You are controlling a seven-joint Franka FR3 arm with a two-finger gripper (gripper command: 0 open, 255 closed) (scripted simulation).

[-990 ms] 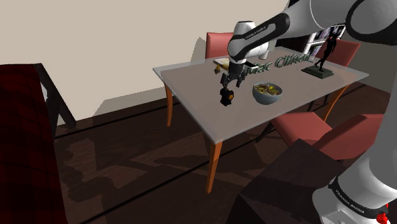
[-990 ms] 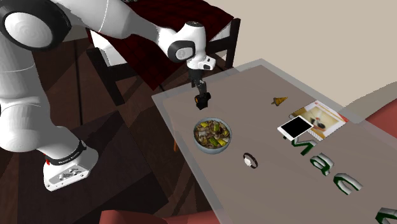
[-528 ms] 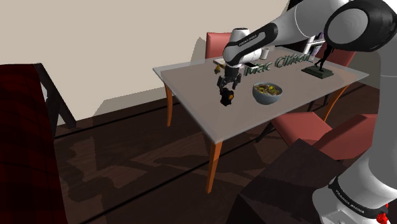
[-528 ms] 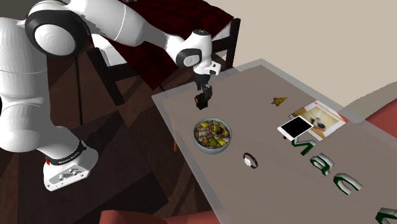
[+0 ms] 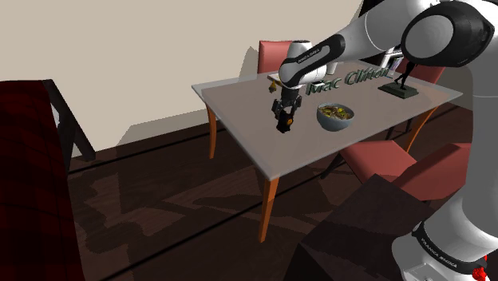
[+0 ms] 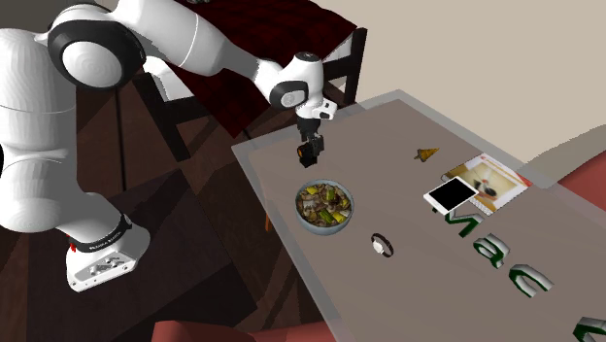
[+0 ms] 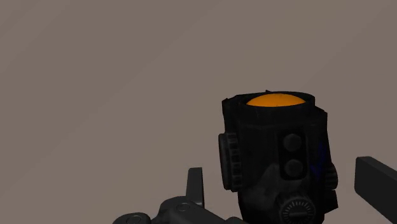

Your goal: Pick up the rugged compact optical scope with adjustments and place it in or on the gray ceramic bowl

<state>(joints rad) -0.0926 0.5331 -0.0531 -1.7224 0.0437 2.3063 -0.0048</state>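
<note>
Open hand (image 7: 284,175) astride scope (image 7: 273,159), not gripping; risk of knocking it over on desk (image 7: 95,76) through one finger landing first.

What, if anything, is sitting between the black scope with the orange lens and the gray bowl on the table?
Nothing visible. Bare grey tabletop separates the black orange-lensed scope from the gray bowl, which already holds yellowish pieces. The open end effector straddles the scope.
</note>
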